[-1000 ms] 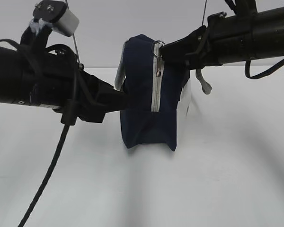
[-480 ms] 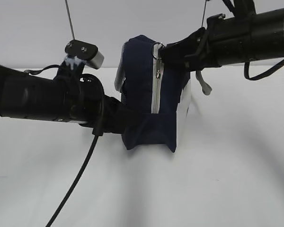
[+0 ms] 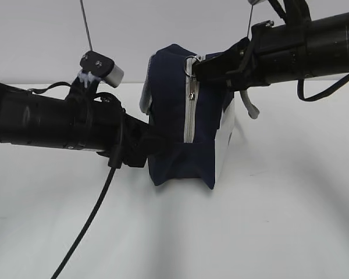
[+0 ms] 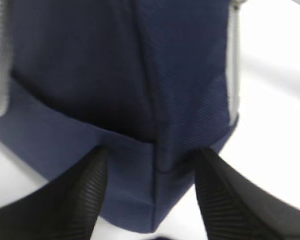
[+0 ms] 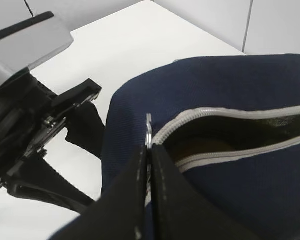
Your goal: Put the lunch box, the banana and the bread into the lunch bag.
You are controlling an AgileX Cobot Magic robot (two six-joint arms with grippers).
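The navy lunch bag [image 3: 168,104] stands on end mid-table, its grey zipper [image 3: 189,116] facing the exterior camera. My right gripper [image 3: 195,68] is at the bag's top, shut on the zipper's ring pull [image 5: 148,131]. In the right wrist view the zipper is partly open, and something golden-brown [image 5: 205,147] shows dimly inside the bag [image 5: 215,85]. My left gripper [image 3: 156,145] is at the bag's lower left. In the left wrist view it [image 4: 151,162] is open, its fingers [image 4: 92,175] astride the bag's bottom corner [image 4: 155,200]. The lunch box and the banana are hidden.
The bag stands on a white table [image 3: 267,221] before a pale wall. A grey webbing handle [image 3: 251,107] hangs under my right arm. My left arm's cable [image 3: 87,224] trails down to the front edge. The left arm [image 5: 35,135] shows beside the bag in the right wrist view.
My left arm has rolled over and sunk lower, bringing its gripper to the bag's bottom corner. My right gripper has kept the ring pull almost in place.
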